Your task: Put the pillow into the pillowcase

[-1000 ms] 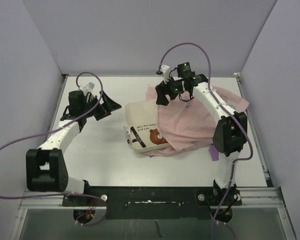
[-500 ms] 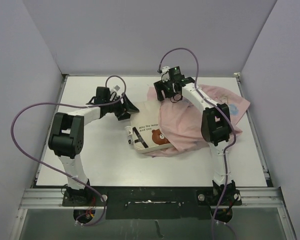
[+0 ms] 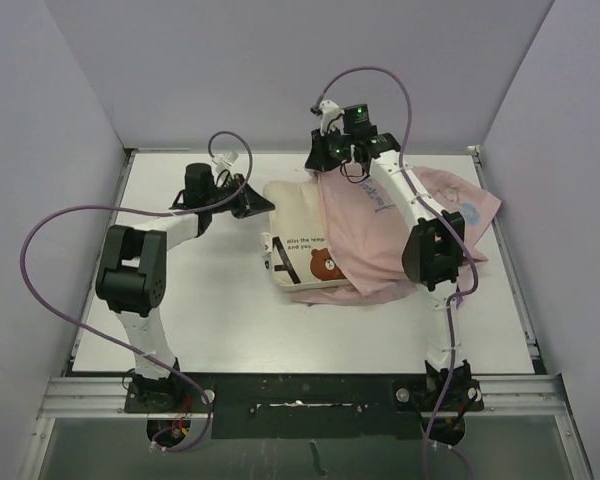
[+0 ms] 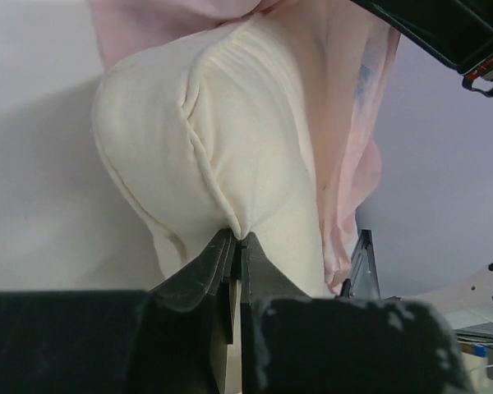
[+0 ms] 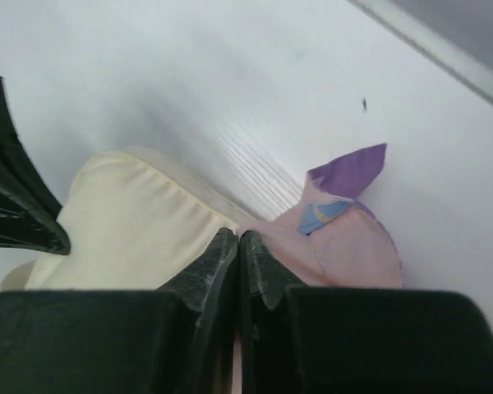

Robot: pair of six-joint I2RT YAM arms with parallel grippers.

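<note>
The cream pillow [image 3: 298,232] with its brown bear face lies mid-table, its right part under the pale pink pillowcase [image 3: 380,225]. My left gripper [image 3: 267,208] is shut on a pinch of the pillow's far left corner; in the left wrist view the cream pillow [image 4: 197,139] bunches at the left gripper's [image 4: 239,238] closed tips, with the pillowcase [image 4: 355,148] hanging beside it. My right gripper [image 3: 320,166] is shut on the pillowcase's far edge, held up above the pillow. In the right wrist view the right gripper [image 5: 240,236] pinches the pink pillowcase [image 5: 345,246] next to the pillow [image 5: 123,222].
The white table [image 3: 200,300] is walled in by grey panels at the back and both sides. The pillowcase spreads toward the right rim [image 3: 490,210]. Purple cables loop over both arms. One finger of the left gripper [image 5: 16,197] shows at the left of the right wrist view.
Both grippers have gone from open to shut. The left one reached the pillow's corner and pinched it. The right one took the pillowcase edge and raised it; the pillow shifted slightly.
</note>
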